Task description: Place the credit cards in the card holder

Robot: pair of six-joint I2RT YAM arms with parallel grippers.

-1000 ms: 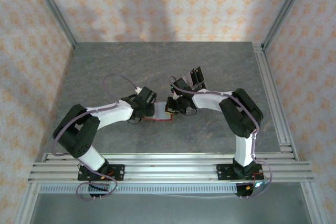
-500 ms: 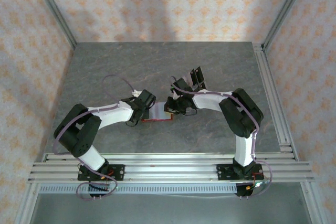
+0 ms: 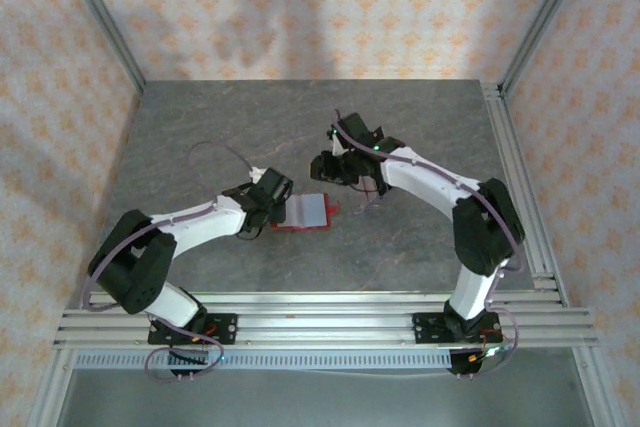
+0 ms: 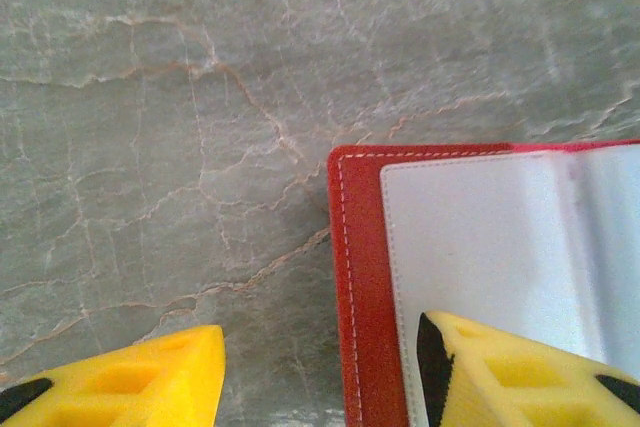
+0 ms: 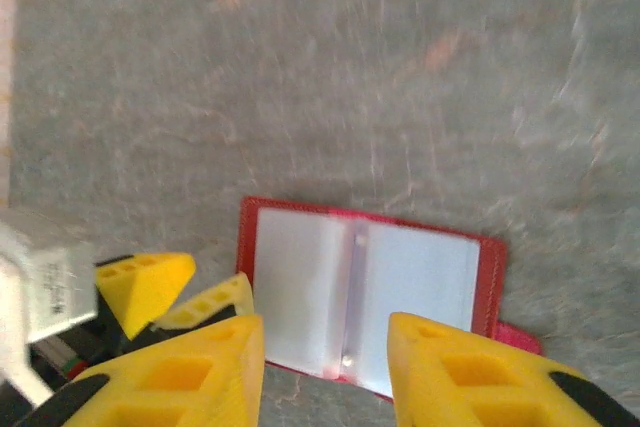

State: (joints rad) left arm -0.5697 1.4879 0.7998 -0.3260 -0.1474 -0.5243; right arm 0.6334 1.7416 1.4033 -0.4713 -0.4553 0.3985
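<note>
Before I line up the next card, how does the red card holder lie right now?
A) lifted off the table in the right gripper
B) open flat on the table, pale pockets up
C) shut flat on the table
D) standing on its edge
B: in the right wrist view the card holder lies spread open on the table, with both pale pocket pages facing up.

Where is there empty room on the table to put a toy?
The far strip of table along the back wall is bare, and so is the left side. The middle is crowded: the open card holder, the left gripper and the right gripper.
</note>
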